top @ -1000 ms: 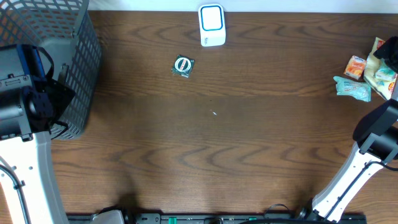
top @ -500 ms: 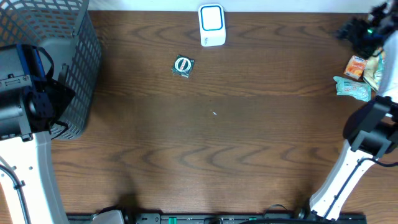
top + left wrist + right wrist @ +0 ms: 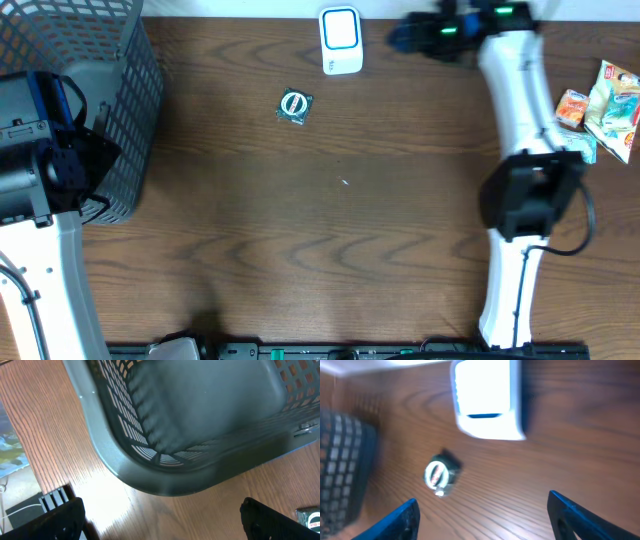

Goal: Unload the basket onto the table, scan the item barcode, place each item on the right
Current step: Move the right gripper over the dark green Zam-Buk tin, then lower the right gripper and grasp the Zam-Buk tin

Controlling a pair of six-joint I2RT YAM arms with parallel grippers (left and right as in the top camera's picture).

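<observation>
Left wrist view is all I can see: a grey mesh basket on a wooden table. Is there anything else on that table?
Observer: Yes. A white box-shaped scanner with a blue-framed window stands at the far edge of the brown wooden table.
Visitor: Where is the other arm?
Observer: The right gripper hovers just right of the scanner, jaws open, holding nothing.
Visitor: Anything there to scan?
Observer: Several colourful snack packets lie in a cluster at the table's right edge.
</observation>
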